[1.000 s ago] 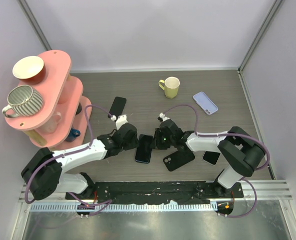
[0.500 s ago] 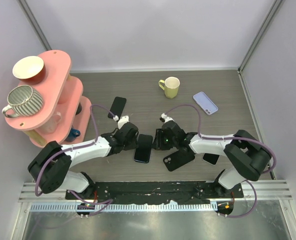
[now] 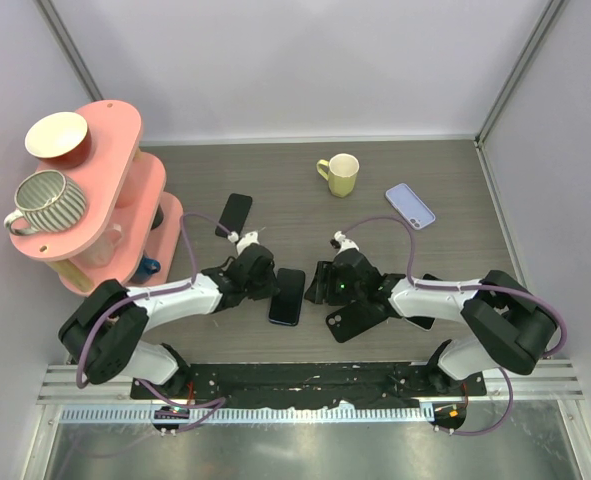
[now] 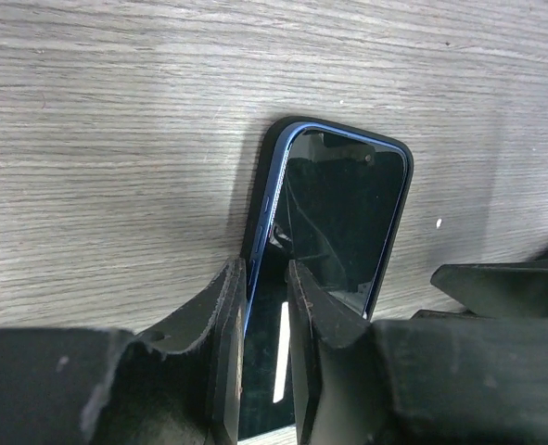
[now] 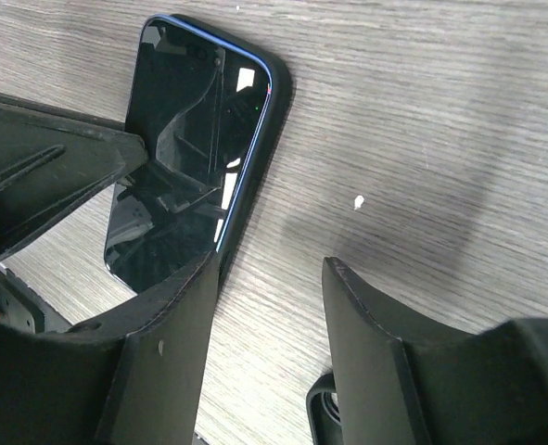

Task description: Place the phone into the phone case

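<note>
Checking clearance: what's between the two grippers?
The phone, not yet fully in its black case, lies between the left gripper and right gripper; clearest in the top view.

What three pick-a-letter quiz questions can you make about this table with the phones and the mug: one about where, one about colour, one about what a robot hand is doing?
1. Where is the pale yellow ceramic mug? A on the floor; B on the grey wooden table; C in a drawer.
2. What colour is the rim of the black-screened phone lying mid-table? A red; B blue; C green.
3. How is the right tool? A open, nothing between its fingers; B shut on the mug; C shut on a spoon.

Answers: B, it stands on the table's far part; B, a blue line runs round the screen; A, it holds nothing between its fingers.
</note>
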